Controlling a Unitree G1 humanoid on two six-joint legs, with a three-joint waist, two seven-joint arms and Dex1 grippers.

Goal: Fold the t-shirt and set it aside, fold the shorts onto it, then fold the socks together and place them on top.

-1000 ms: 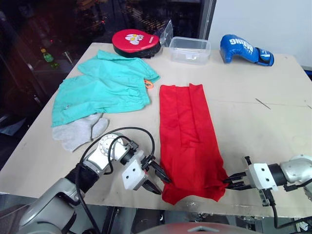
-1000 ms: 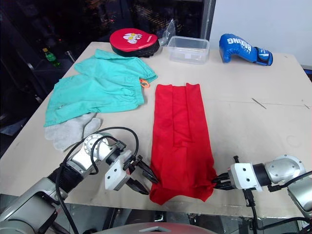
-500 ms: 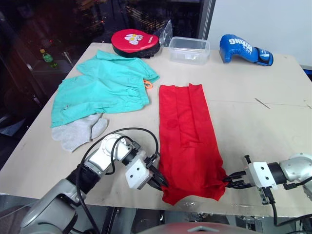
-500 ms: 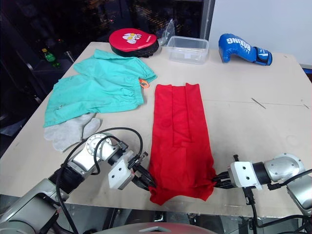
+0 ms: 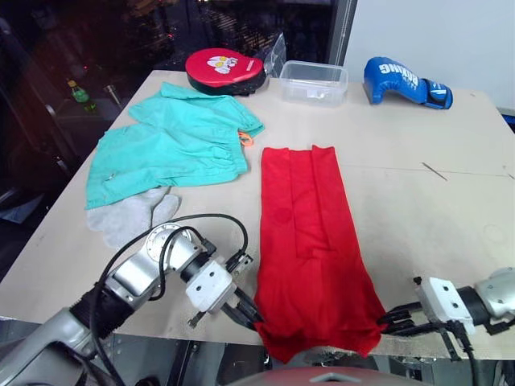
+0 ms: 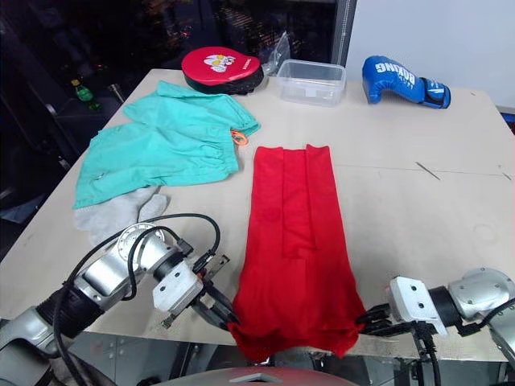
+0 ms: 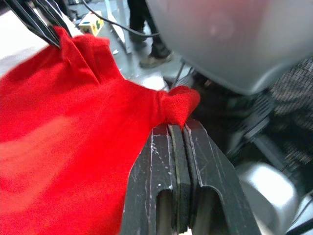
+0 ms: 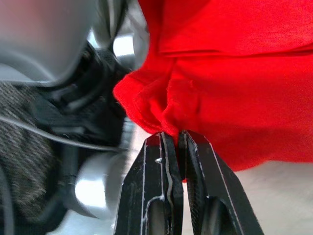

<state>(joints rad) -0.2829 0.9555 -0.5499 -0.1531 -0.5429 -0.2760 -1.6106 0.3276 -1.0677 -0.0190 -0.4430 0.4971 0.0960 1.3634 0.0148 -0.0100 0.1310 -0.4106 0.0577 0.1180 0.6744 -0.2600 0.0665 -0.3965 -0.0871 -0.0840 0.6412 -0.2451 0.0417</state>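
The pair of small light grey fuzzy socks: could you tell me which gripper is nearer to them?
Left. The left gripper pinches the bright red t-shirt's near corner, on the side where the socks lie. The right gripper holds the opposite near corner, across the shirt.

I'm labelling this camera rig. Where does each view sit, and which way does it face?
Left and right eye views: head stereo pair, facing forward and down over the wooden table; both arms show.
Left wrist view: along the left gripper, shut on the bright red fabric t-shirt.
Right wrist view: along the right gripper, shut on it.
Shared: the t-shirt's near hem, pinched at both corners.
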